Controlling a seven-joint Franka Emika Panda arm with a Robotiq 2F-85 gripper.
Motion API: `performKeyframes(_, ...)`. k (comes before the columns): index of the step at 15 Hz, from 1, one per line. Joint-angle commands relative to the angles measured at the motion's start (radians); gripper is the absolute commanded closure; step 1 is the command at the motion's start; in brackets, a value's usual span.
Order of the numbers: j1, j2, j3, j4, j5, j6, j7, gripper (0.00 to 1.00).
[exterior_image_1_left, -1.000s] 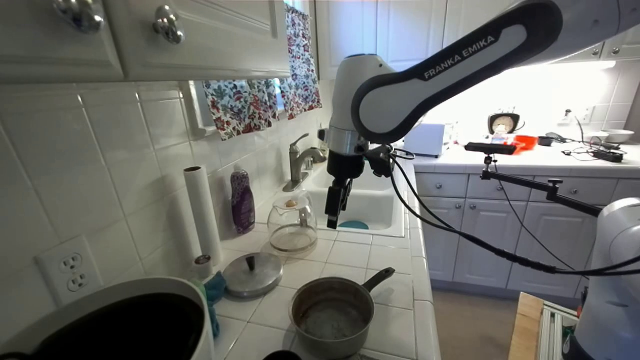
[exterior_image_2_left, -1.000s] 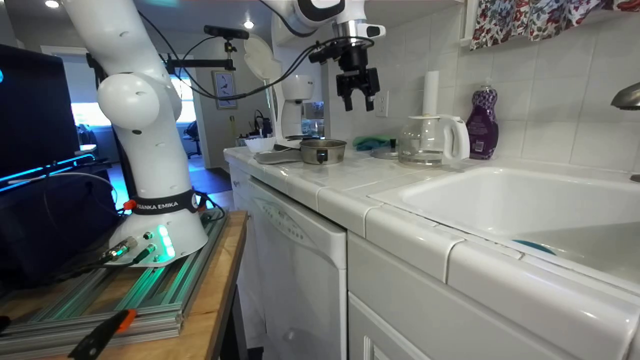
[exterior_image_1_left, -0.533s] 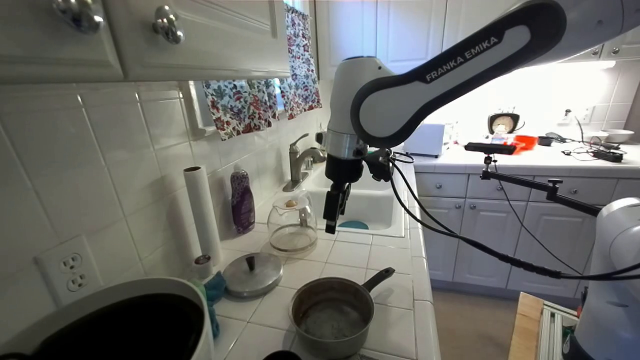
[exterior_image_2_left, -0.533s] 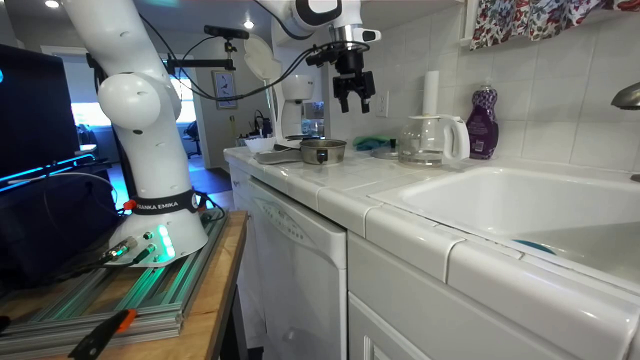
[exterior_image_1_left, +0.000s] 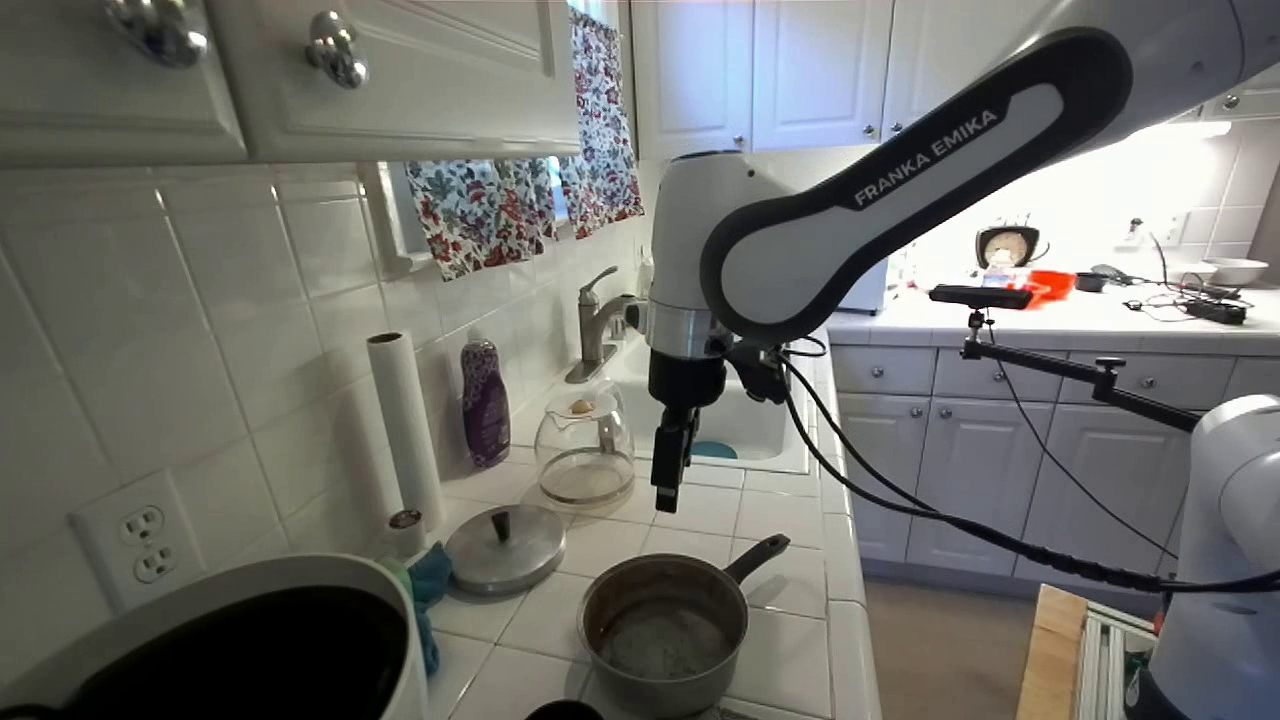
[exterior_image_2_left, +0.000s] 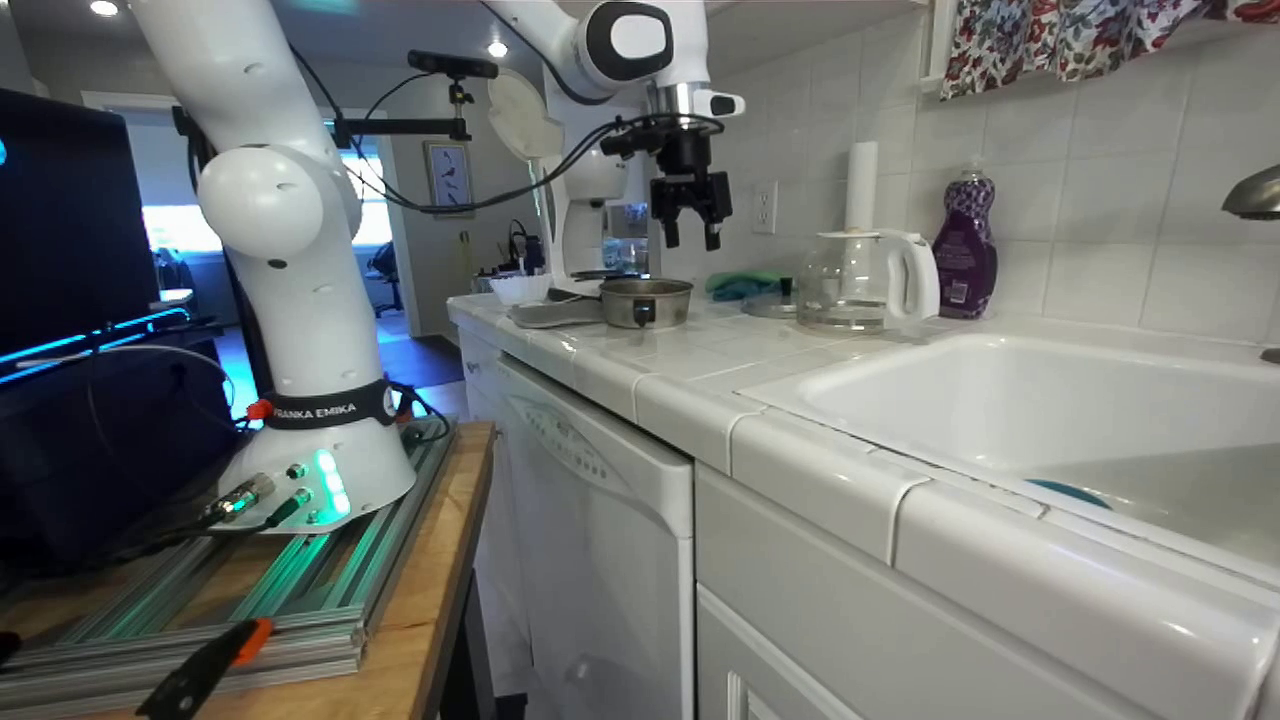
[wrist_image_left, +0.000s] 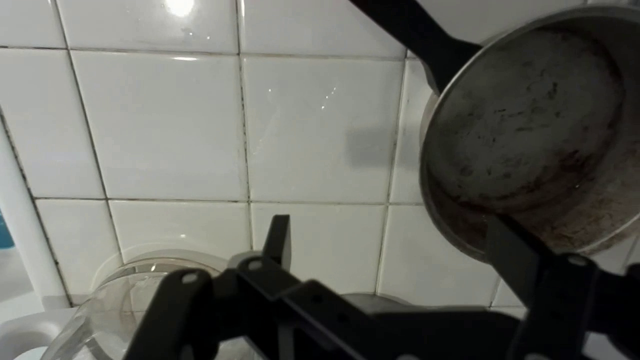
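My gripper hangs in the air above the tiled counter, pointing down. In the wrist view its jaws stand wide apart, with only tile and a sliver of the lid seen between them. Nearest in that view is a worn metal saucepan with a dark handle; one finger overlaps its rim in the picture, well above it. A glass carafe shows at lower left. In an exterior view the saucepan stands in front of the gripper, with a round metal lid beside it.
Along the wall stand a purple bottle and a white paper roll. Behind the carafe is a white sink with a faucet. A large dark-mouthed container and a blue cloth are at the near left.
The arm has come down, and the gripper now sits lower in both exterior views, closer to the saucepan. The jaws stayed apart. Objects on the counter have not moved.
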Motion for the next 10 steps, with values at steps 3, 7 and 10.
performKeyframes(3,0.023,0.032,0.021,-0.079,0.006,0.136,0.014,0.00)
performKeyframes(7,0.039,0.037,0.040,-0.132,0.006,0.224,0.024,0.00)
performKeyframes(10,0.048,0.007,0.070,-0.176,-0.027,0.270,0.084,0.00)
